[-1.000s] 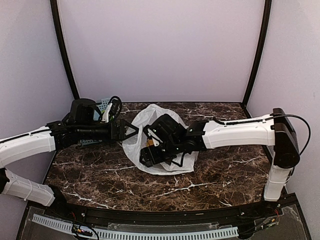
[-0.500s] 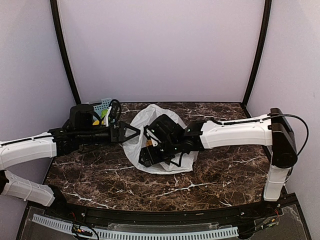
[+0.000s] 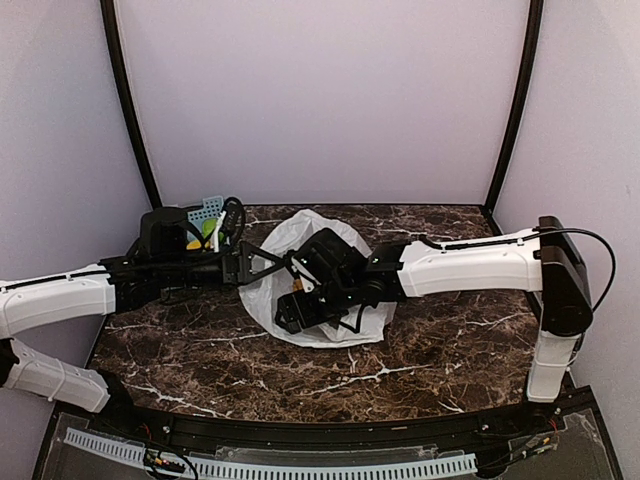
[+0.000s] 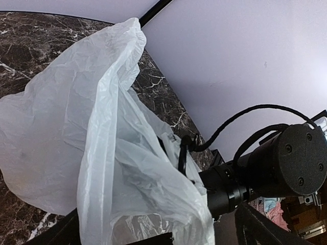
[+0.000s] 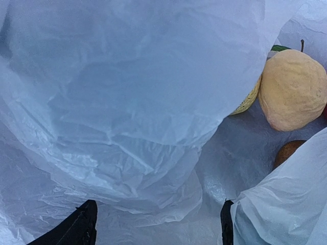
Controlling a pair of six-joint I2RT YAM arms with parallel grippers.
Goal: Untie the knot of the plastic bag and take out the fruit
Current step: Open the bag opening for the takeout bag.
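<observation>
A dark brown marble bench (image 3: 420, 340) with white veins carries everything; pale lilac walls (image 3: 320, 90) close it in on three sides, and two black posts (image 3: 125, 110) curve up from the back corners; a blue basket (image 3: 208, 208) stands at the back left, with yellow and green things showing in it; the white bag (image 3: 285, 232) lies crumpled near the bench's middle, its mouth loose

The left arm (image 3: 60, 300) reaches in low from the left, its white link nearly level and its black wrist pointing right at the bag; the left claw (image 3: 276, 266) is at the bag's left edge with its jaws spread wide, and its wrist view shows a fold of plastic hanging between them, not pinched; the right arm (image 3: 470, 265) rises from its base at the right, bends and stretches left across the bench, wrist tilted down into the bag; the right claw (image 5: 153, 229) is inside the bag, jaws wide apart, with only crinkled plastic between them and nothing gripped; the fruit is in the bag, just beyond that claw at the right of its view: a tan fruit (image 5: 292, 89) with a short stem, a brown fruit (image 5: 286, 152) below it half hidden by plastic, and a yellow fruit (image 5: 249, 99) peeping from under a fold
</observation>
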